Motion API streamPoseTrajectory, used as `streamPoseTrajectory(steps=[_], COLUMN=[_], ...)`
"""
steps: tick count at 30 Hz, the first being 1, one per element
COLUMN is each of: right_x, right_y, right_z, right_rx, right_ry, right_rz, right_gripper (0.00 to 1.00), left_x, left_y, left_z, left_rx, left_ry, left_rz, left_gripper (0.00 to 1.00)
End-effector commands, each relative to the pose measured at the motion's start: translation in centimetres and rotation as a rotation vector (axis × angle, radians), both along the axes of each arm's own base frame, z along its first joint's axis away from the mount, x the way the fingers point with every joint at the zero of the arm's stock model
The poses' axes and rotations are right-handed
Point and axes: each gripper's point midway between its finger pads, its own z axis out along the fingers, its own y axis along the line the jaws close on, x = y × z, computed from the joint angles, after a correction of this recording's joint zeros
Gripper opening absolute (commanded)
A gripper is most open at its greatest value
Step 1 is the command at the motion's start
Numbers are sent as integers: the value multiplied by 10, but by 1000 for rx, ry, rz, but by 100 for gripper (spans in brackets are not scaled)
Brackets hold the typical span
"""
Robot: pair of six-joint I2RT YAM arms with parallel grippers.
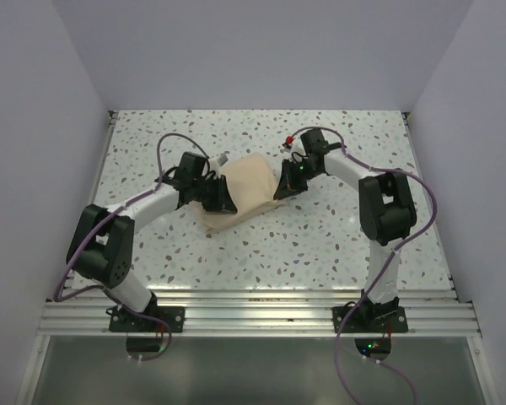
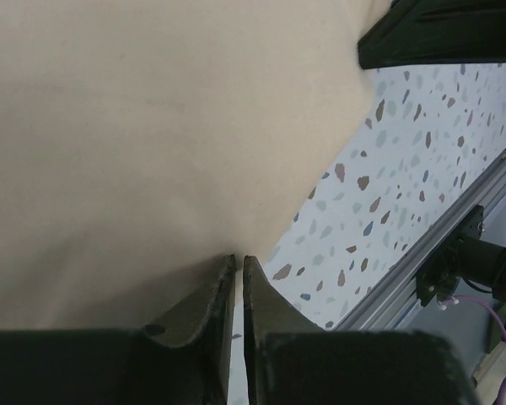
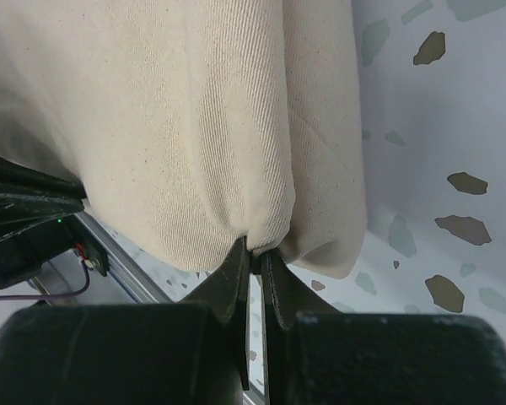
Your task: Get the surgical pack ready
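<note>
The tan cloth [image 1: 249,192] lies as a pillow-like bundle in the middle of the table. My left gripper [image 1: 222,203] is shut over its front middle, and the cloth fills the left wrist view [image 2: 152,135] above the gripper [image 2: 239,258]. My right gripper [image 1: 284,189] is shut on a fold at the bundle's right edge; the right wrist view shows the gripper [image 3: 258,251] pinching the cloth [image 3: 194,126]. The steel tray, instruments, brown strips and gauze pads are hidden.
A small red part [image 1: 287,139] sits on the right arm's wrist. An aluminium rail [image 1: 253,316] runs along the near edge. White walls close in the table at the back and sides.
</note>
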Motion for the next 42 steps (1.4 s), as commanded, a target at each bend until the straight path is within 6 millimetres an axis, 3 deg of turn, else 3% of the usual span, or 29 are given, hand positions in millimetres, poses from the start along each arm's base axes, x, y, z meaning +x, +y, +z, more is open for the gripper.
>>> streamPoseTrajectory(steps=[1, 5, 9, 11, 13, 15, 17, 21, 22, 23, 24, 29, 30, 33, 34, 38, 39, 42], right_x=[-17, -17, -13, -10, -11, -10, -13, -12, -12, -11, -9, -7, -8, -7, -7, -9, -9, -11], right_y=[-28, -43, -56, -60, -47, -36, -25, -13, -11, -11, -10, -8, -7, -7, -7, -7, -7, -8], right_z=[-22, -33, -33, -28, -20, -12, -7, 0, 2, 4, 6, 10, 11, 12, 13, 13, 13, 13], right_rx=[-152, -248, -314, -339, -256, -194, -122, -49, -40, -36, -29, -21, -19, -18, -17, -15, -14, -17], right_ry=[34, 32, 8, -10, -21, -20, 4, 18, 17, 15, 13, 7, 8, 6, 3, 4, 6, 2], right_rz=[7, -3, -10, -25, -7, -16, -13, -35, -34, -36, -38, -31, -29, -29, -28, -20, -19, -14], right_gripper=[0, 0, 0, 0, 0, 0, 0, 0, 0, 0, 0, 0, 0, 0, 0, 0, 0, 0], left_x=[-13, -26, -34, -35, -31, -30, -26, -28, -33, -36, -40, -50, -52, -58, -62, -63, -66, -60], left_y=[32, 65, 80, 83, 79, 73, 69, 70, 72, 73, 75, 92, 93, 94, 96, 91, 95, 97], left_z=[-10, -32, -44, -43, -28, -9, 24, 55, 54, 51, 48, 40, 37, 23, 15, 10, 7, 9], left_rx=[33, 108, 161, 152, 122, 79, 31, 17, 26, 29, 40, 102, 110, 121, 131, 98, 123, 116], left_ry=[24, 74, 96, 96, 44, -5, -90, -112, -78, -46, -20, 13, 24, 95, 127, 155, 181, 150], left_rz=[55, 119, 130, 130, 113, 97, 91, 118, 128, 151, 167, 270, 280, 302, 314, 349, 357, 387], left_gripper=[12, 11, 10, 10, 13, 20, 29, 41, 63, 74, 75, 72, 68, 45, 43, 45, 52, 59])
